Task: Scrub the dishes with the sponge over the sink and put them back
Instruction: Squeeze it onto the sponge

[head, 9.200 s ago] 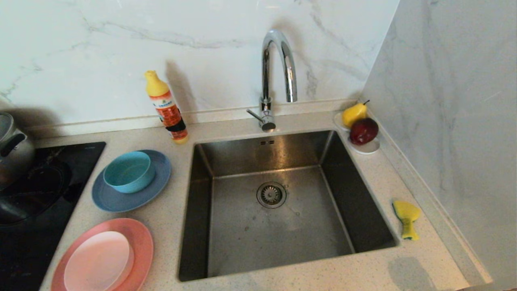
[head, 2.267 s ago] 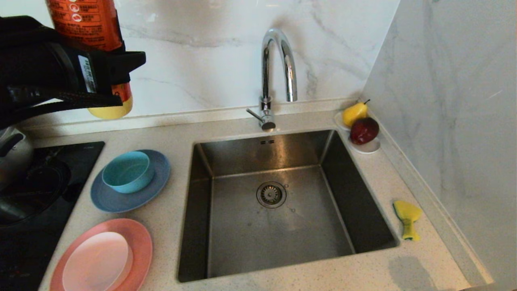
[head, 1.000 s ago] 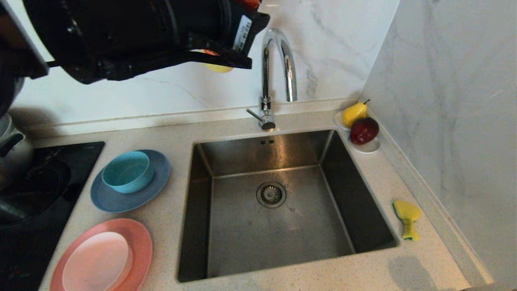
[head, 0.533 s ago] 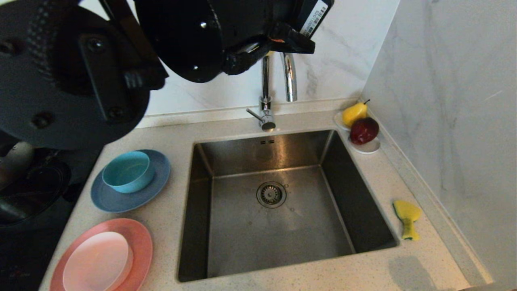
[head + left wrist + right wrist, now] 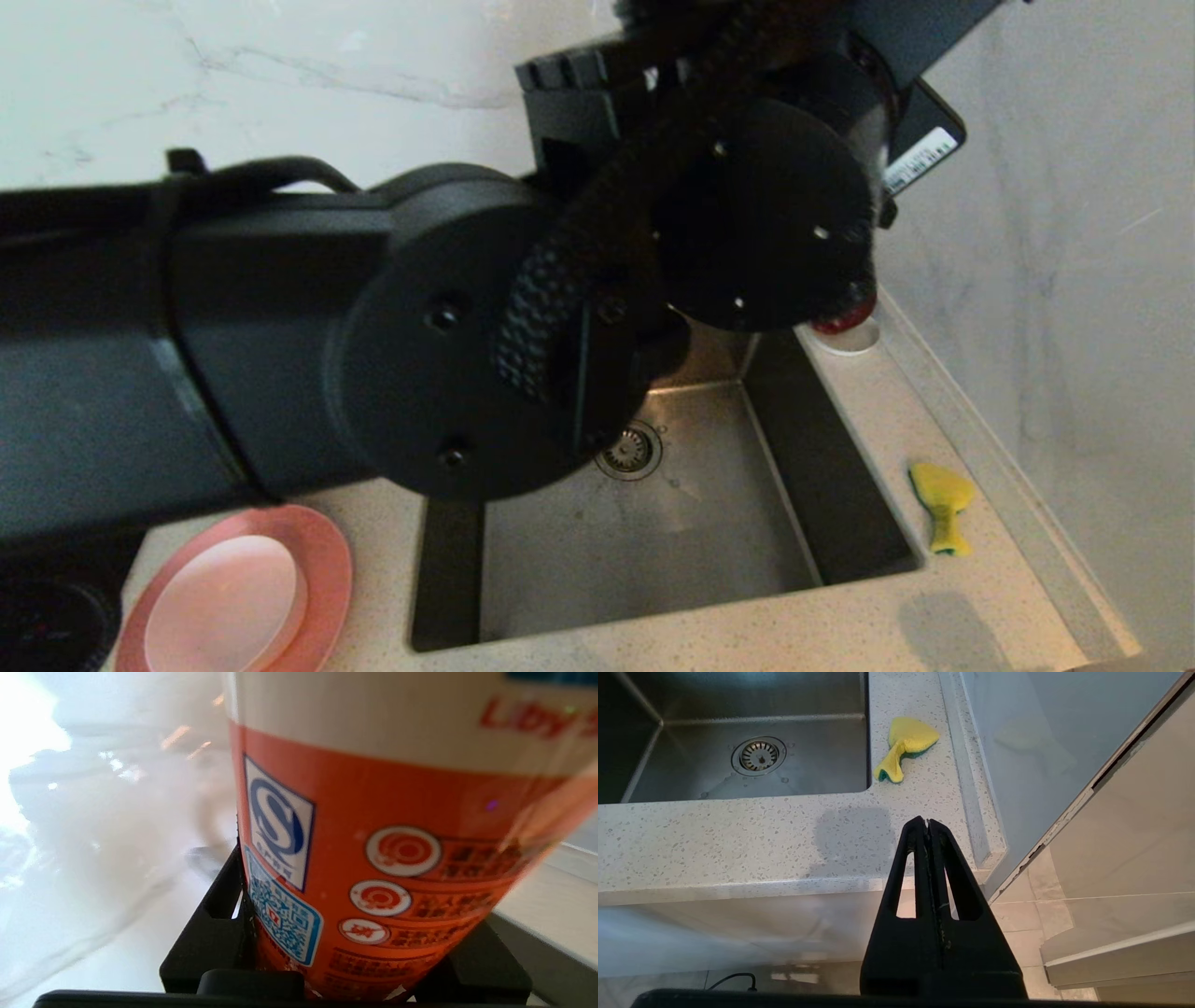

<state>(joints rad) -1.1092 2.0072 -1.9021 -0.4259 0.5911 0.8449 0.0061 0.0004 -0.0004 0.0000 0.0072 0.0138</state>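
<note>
While my left arm fills the head view: left gripper [image 5: 355, 980] fingers pinch the orange detergent bottle [image 5: 397, 858].
Right gripper [image 5: 928, 823]: fingers pressed together, low before the table [image 5: 738, 844] edge.
Sponge [image 5: 903, 746]: on the table beyond my right fingers, beside the sink [image 5: 714, 765].
Pink plates [image 5: 238, 597]: stacked, well apart from my fingers.

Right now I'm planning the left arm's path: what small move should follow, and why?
Probably carry the orange detergent bottle, gripped by the left gripper, on toward the pinched yellow sponge lying dry-looking on the speckled counter, right of the steel sink.
</note>
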